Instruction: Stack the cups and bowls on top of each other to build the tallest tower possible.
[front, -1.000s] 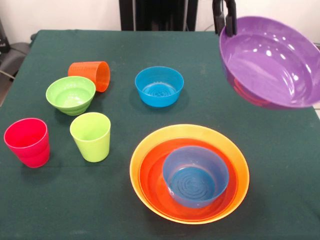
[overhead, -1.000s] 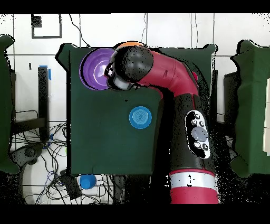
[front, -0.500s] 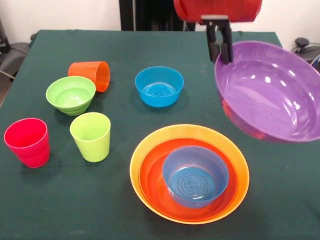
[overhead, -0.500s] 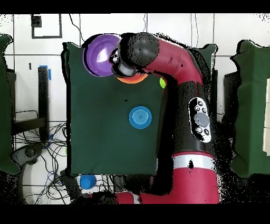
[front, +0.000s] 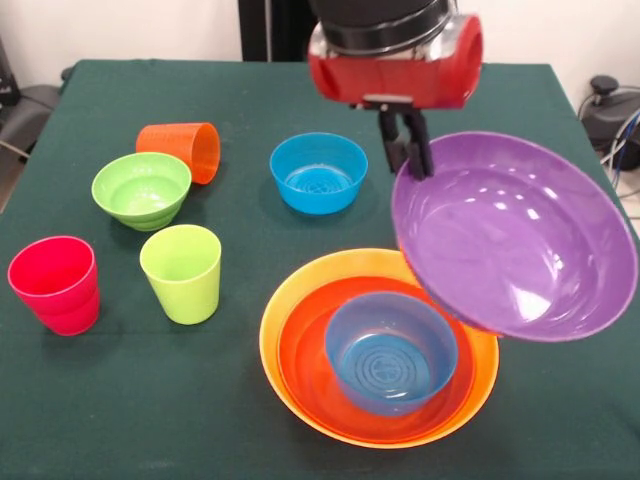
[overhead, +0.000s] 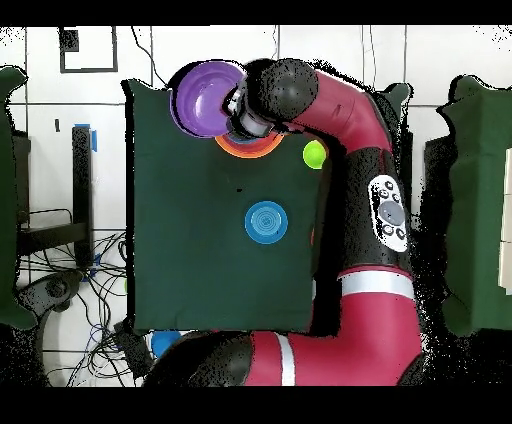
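The fingers (front: 410, 158) pinch the purple bowl's (front: 515, 240) rim (bowl tilted) above the nested yellow-orange bowl (front: 300, 300).

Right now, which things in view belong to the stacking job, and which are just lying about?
Belonging to the job:
purple bowl, held tilted by the tool
yellow-orange bowl, holding the red-orange bowl and a blue bowl
second blue bowl
green bowl
orange cup on its side
lime green cup
pinkish red cup

Just lying about:
cables on the floor
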